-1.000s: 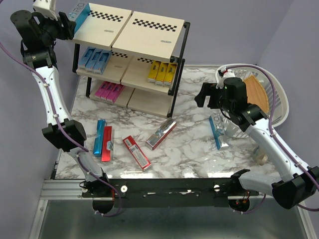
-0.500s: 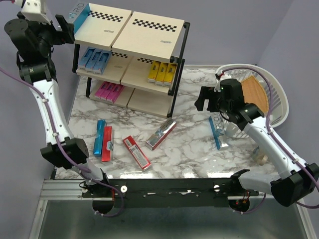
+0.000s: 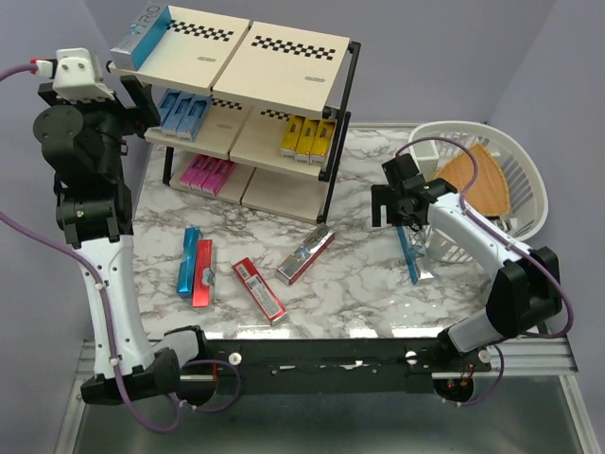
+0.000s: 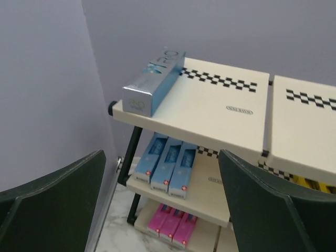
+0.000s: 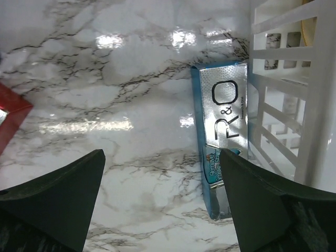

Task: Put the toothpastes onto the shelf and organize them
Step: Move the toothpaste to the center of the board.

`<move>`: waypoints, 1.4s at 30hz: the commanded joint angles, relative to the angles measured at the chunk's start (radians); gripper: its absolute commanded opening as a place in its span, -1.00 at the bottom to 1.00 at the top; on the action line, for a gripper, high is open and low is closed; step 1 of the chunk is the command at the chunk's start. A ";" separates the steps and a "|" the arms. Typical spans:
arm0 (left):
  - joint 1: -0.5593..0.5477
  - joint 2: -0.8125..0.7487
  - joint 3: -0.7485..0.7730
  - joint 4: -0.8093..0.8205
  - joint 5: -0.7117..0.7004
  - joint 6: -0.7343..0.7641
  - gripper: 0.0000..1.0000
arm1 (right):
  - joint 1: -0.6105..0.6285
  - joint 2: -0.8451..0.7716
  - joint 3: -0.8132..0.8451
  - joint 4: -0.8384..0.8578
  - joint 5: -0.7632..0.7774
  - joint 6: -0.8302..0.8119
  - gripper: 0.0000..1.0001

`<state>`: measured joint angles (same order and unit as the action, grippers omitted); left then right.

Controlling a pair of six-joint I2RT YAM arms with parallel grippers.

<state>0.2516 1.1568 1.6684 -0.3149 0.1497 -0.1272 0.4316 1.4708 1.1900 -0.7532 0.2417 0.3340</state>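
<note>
The shelf point(image 3: 284, 57) stands at the back left. A silver/teal toothpaste point(image 3: 142, 33) lies on its top left board, also in the left wrist view point(image 4: 155, 84). Light blue boxes point(image 3: 180, 112), yellow boxes point(image 3: 309, 137) and pink boxes point(image 3: 206, 173) sit on the lower tiers. On the table lie a blue box point(image 3: 188, 260), two red boxes point(image 3: 202, 274) point(image 3: 259, 288) and a silver/red box point(image 3: 305, 253). A teal box point(image 5: 220, 126) lies against the basket. My left gripper point(image 4: 160, 210) is open and empty, left of the shelf. My right gripper point(image 5: 163, 205) is open above the teal box's left side.
A white plastic basket point(image 3: 515, 161) stands at the right with a wedge-shaped wooden board point(image 3: 477, 180) in it. Its slatted wall point(image 5: 294, 105) is right beside the teal box. A purple wall is close behind the left arm.
My left gripper has drawn back and slightly up from the top board, where the silver/teal box stays. My right arm has swung so its gripper points down by the teal box.
</note>
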 commanded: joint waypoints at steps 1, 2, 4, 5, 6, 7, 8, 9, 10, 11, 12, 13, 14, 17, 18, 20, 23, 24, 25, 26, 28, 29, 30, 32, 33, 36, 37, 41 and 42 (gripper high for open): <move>-0.151 -0.126 -0.086 -0.079 -0.264 0.118 0.98 | -0.002 0.111 0.063 -0.072 0.136 0.028 0.97; -0.169 -0.147 -0.108 -0.072 -0.275 0.115 0.98 | -0.002 0.124 0.069 -0.075 0.140 0.043 0.97; -0.213 -0.199 -0.168 -0.064 -0.301 0.100 0.98 | -0.002 0.170 0.083 -0.080 0.152 0.063 0.97; -0.225 -0.216 -0.189 -0.064 -0.308 0.092 0.98 | -0.002 0.186 0.086 -0.080 0.168 0.075 0.98; -0.238 -0.232 -0.211 -0.061 -0.312 0.086 0.98 | -0.002 0.198 0.085 -0.074 0.185 0.097 0.98; -0.250 -0.246 -0.257 -0.059 -0.312 0.071 0.98 | -0.002 0.224 0.083 -0.069 0.218 0.103 0.98; -0.277 -0.274 -0.280 -0.061 -0.309 0.060 0.98 | -0.002 0.236 0.088 -0.069 0.238 0.112 0.99; -0.287 -0.287 -0.304 -0.062 -0.303 0.051 0.98 | -0.002 0.247 0.088 -0.063 0.252 0.122 0.99; -0.294 -0.316 -0.350 -0.062 -0.296 0.028 0.98 | -0.002 0.269 0.089 -0.058 0.278 0.122 1.00; -0.307 -0.330 -0.375 -0.064 -0.277 0.017 0.98 | -0.002 0.278 0.091 -0.046 0.286 0.122 1.00; -0.313 -0.342 -0.396 -0.069 -0.268 0.008 0.98 | -0.002 0.290 0.091 -0.041 0.291 0.123 1.00; -0.317 -0.354 -0.435 -0.072 -0.262 -0.003 0.98 | -0.002 0.301 0.094 -0.038 0.297 0.125 1.00; -0.321 -0.374 -0.453 -0.075 -0.254 -0.018 0.98 | -0.002 0.322 0.097 -0.037 0.298 0.128 1.00; -0.328 -0.407 -0.507 -0.088 -0.240 -0.038 0.98 | -0.002 0.353 0.099 -0.037 0.278 0.138 1.00; -0.333 -0.413 -0.518 -0.093 -0.234 -0.043 0.98 | -0.002 0.358 0.094 -0.037 0.272 0.146 1.00; -0.336 -0.425 -0.538 -0.099 -0.231 -0.048 0.98 | -0.002 0.364 0.086 -0.026 0.252 0.152 1.00; -0.345 -0.430 -0.556 -0.101 -0.214 -0.061 0.98 | -0.002 0.375 0.069 -0.011 0.193 0.148 1.00; -0.347 -0.431 -0.559 -0.099 -0.213 -0.063 0.98 | -0.002 0.379 0.060 -0.006 0.174 0.145 1.00; -0.353 -0.431 -0.565 -0.098 -0.208 -0.068 0.98 | -0.002 0.381 0.056 -0.002 0.133 0.142 0.99; -0.356 -0.433 -0.568 -0.096 -0.208 -0.069 0.98 | -0.002 0.379 0.051 0.002 0.113 0.145 0.99; -0.364 -0.434 -0.575 -0.096 -0.203 -0.072 0.98 | 0.002 0.361 0.028 0.003 0.065 0.158 0.96; -0.368 -0.434 -0.578 -0.098 -0.200 -0.074 0.98 | 0.007 0.352 0.020 0.006 0.050 0.161 0.96; -0.371 -0.434 -0.579 -0.096 -0.202 -0.074 0.98 | 0.024 0.342 0.014 0.003 0.042 0.172 0.96; -0.379 -0.434 -0.588 -0.095 -0.202 -0.074 0.98 | 0.039 0.319 0.002 -0.006 0.007 0.188 0.96; -0.382 -0.434 -0.590 -0.092 -0.202 -0.074 0.98 | 0.048 0.312 -0.004 -0.006 -0.014 0.207 0.96; -0.396 -0.436 -0.599 -0.089 -0.199 -0.074 0.98 | 0.070 0.286 -0.015 0.015 -0.105 0.238 0.96; -0.399 -0.436 -0.602 -0.090 -0.199 -0.074 0.98 | 0.076 0.281 -0.009 0.017 -0.129 0.241 0.96; -0.410 -0.436 -0.605 -0.090 -0.194 -0.071 0.98 | 0.108 0.272 0.051 -0.026 -0.128 0.246 0.95; -0.411 -0.437 -0.605 -0.090 -0.196 -0.069 0.98 | 0.111 0.254 0.066 -0.029 -0.124 0.231 0.95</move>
<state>-0.1482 0.7315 1.0683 -0.4126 -0.0666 -0.1921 0.5121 1.7443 1.2160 -0.7605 0.2371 0.5240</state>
